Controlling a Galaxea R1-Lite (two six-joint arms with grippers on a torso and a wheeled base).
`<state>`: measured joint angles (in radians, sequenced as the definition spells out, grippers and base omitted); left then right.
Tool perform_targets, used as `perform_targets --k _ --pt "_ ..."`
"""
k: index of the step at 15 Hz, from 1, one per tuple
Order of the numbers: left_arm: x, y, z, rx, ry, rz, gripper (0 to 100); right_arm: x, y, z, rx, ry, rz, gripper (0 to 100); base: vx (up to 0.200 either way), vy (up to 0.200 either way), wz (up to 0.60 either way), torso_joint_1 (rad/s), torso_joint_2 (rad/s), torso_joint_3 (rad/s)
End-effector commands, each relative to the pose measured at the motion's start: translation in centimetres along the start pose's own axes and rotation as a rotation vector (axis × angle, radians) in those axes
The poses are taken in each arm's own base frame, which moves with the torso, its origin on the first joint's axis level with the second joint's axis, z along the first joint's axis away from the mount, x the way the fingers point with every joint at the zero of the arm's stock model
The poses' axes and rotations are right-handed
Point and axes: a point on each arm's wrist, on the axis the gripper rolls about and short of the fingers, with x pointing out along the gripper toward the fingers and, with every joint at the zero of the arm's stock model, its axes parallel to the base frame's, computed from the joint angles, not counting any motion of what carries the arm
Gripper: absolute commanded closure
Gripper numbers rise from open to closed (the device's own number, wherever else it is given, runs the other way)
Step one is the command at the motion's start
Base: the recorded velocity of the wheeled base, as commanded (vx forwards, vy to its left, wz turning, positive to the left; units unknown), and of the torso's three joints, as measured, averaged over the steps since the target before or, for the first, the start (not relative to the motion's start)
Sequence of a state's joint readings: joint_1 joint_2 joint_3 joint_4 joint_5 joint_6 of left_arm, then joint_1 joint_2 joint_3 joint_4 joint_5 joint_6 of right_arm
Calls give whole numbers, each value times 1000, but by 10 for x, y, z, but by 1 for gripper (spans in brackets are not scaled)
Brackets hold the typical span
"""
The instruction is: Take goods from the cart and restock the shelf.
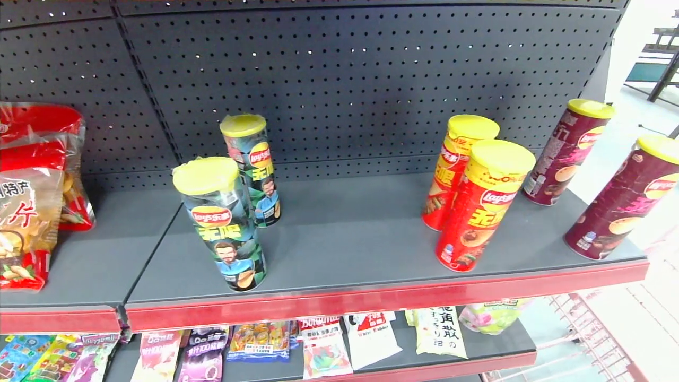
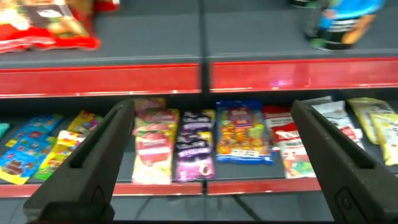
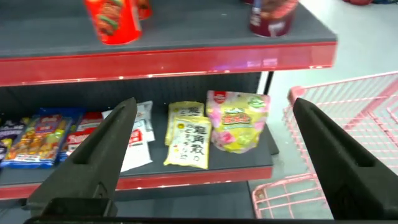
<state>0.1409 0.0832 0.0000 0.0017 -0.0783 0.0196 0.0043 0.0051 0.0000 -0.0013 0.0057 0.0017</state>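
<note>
Non-task stuff: a pile of red + clear snack bags [image 1: 37,196] at the left edge of the head view, leaning on each other. Along the bottom of the frame there's a row of small packs lying flat. Colourful packets [image 1: 48,358] sit bottom left, w/ purple packs [image 1: 204,353] next to them. A white packet [image 1: 371,339] is around the middle, then a pale yellow packet [image 1: 439,331] w/ black print, and a green/pink bag [image 1: 490,315] just beside it. Pale floor [image 1: 658,297] runs down the right side, and there's a dark metal frame [image 1: 663,63] in the upper right corner.

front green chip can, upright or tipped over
Upright: the front green chip can stands on its base on the upper shelf, with its yellow lid on top.
</note>
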Motion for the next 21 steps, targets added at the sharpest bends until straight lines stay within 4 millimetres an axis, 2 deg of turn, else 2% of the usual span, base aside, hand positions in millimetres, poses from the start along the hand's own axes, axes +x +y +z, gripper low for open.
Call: perform_targets --k 1,12,21 --pt "0 0 1 0 1 0 0 0 0 0 0 -1 1 0 0 -200 0 2 -2 2" --pt "0 0 0 2 3 0 0 0 0 0 0 -1 1 0 0 -200 0 1 1 1" --pt "0 0 0 -1 3 -1 0 0 0 0 0 1 -2 0 0 0 0 0 0 0"
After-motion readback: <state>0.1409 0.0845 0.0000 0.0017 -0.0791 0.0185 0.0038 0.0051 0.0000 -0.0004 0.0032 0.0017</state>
